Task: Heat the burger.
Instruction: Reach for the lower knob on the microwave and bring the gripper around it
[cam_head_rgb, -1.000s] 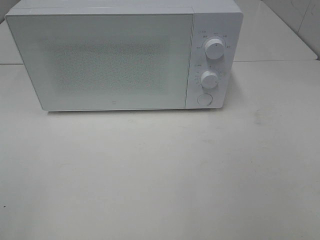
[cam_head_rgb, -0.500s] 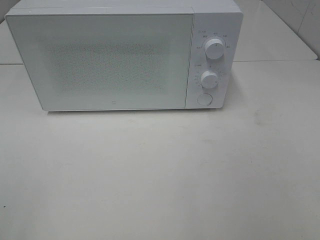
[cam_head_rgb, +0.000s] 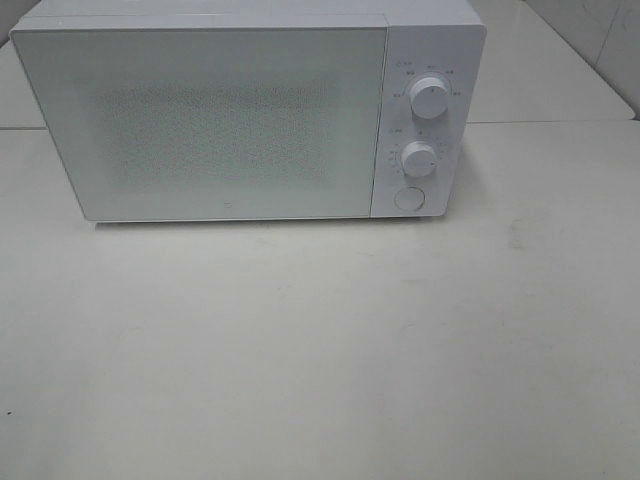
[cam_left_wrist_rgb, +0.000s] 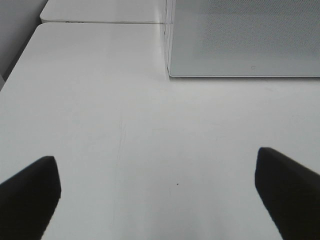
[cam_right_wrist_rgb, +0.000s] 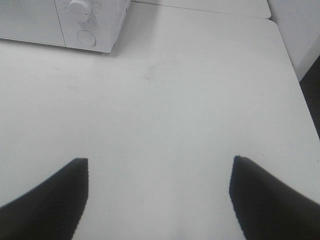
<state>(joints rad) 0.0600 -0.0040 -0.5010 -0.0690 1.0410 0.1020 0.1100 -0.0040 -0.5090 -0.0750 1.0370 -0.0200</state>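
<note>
From the high camera, a white microwave (cam_head_rgb: 230, 120) stands toward the far edge of the white table (cam_head_rgb: 320, 350), its door (cam_head_rgb: 200, 120) closed. On the panel right of the door sit 2 round knobs, 1 (cam_head_rgb: 429, 97) above the other (cam_head_rgb: 419, 159), with a round button (cam_head_rgb: 408, 198) beneath them. The burger shows in no view, so its place cannot be told.

From the left wrist camera, the left gripper (cam_left_wrist_rgb: 155, 167) hangs over bare table near the microwave's lower front corner, jaws spread wide and grasping nothing.

From the right wrist camera, the right gripper (cam_right_wrist_rgb: 159, 164) hangs over the table near its right edge, jaws released and empty, with the lower knob and button ahead.
</note>
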